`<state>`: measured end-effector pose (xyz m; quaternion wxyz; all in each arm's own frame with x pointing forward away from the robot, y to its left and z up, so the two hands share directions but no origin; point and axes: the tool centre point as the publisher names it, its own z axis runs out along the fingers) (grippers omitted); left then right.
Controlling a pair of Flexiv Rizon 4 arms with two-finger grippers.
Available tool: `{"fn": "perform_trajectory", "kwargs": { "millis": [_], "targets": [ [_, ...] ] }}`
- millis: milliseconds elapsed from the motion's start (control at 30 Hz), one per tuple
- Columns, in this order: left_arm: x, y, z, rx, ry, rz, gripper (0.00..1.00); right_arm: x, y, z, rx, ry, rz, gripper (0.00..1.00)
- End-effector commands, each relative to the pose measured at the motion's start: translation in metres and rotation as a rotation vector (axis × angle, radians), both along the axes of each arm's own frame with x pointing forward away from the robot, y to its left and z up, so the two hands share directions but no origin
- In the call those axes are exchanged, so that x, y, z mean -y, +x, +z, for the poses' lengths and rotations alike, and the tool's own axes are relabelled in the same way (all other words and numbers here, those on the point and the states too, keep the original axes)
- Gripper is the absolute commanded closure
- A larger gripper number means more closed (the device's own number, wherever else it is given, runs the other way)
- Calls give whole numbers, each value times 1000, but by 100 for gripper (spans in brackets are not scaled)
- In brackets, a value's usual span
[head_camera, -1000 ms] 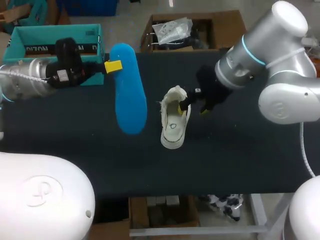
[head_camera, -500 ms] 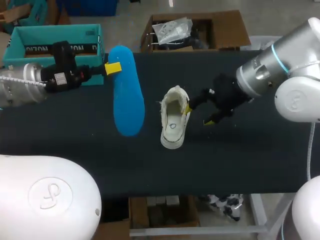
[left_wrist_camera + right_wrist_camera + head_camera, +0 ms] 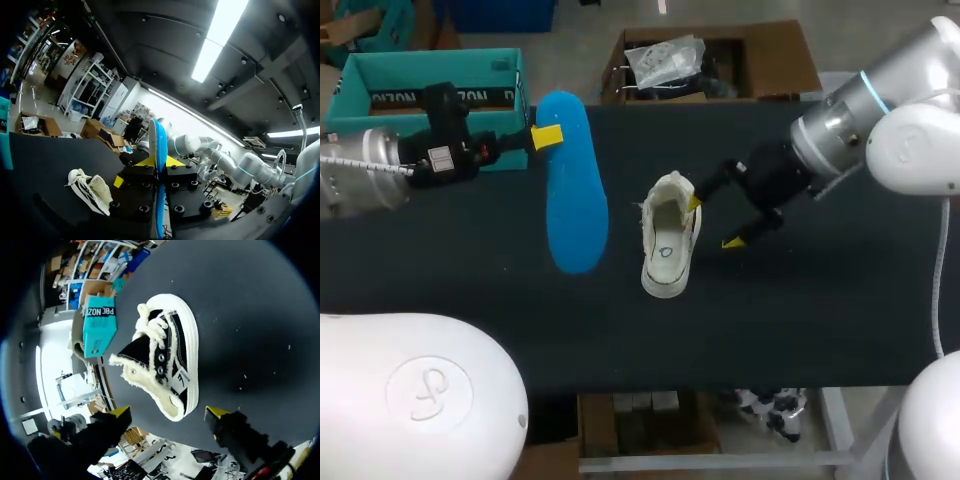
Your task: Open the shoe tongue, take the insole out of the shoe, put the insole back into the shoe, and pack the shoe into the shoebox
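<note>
Head view: left gripper (image 3: pixel 548 137) is clenched on one end of the blue insole (image 3: pixel 572 200). The rest of the insole hangs free beyond the jaws, above the table (image 3: pixel 820 310). Left wrist view confirms it: the insole stands edge-on between both yellow tips, pinched from two sides.

The shoe (image 3: pixel 668 240) sits on the table off to the side of the left jaws, near the insole's free end but apart from it. Its long axis runs roughly parallel to the insole, with the fleecy opening towards me and the toe at the far end. From the right wrist view it looks upright on its sole.

Right gripper (image 3: pixel 712 224) is released and holds nothing. The shoe lies just ahead of its spread tips. One tip is right at the collar and I can't tell if it touches. The other tip is clear of the shoe.

My read: the insole is out and refitting comes next. The left arm has to swing the free end across and feed it into the opening along the shoe's axis. The right arm is much nearer the shoe, so I'd use it to steady the collar.

Obstacles as I see them:
- the right finger at the collar sits close to the entry path
- the fleece lining and tongue may snag the insole's tip

The shoebox (image 3: pixel 420 80) is behind the left jaws at the far edge, well apart from the shoe and out of the way.
</note>
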<state>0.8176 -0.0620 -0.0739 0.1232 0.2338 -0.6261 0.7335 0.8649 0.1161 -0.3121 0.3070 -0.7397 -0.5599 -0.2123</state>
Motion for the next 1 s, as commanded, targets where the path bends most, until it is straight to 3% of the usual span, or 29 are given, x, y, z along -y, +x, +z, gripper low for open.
{"fn": "perform_trajectory", "kwargs": {
  "millis": [33,633,733,800,833,900,1000],
  "targets": [
    [2,-3,2,-9,23,47,100,3,5,6,-330,2,-131,0],
    [2,-3,2,-9,23,47,100,2,6,8,-339,0,-138,0],
    [2,-3,2,-9,23,47,100,3,2,13,-470,55,-242,0],
    [2,-3,2,-9,23,47,100,7,-4,11,-698,190,-364,0],
    [2,-3,2,-9,23,47,100,10,-9,10,-769,233,-383,0],
    [2,-3,2,-9,23,47,100,8,-22,13,-800,193,-428,0],
    [2,-3,2,-9,23,47,100,8,-22,13,-800,193,-428,0]
  ]
}}
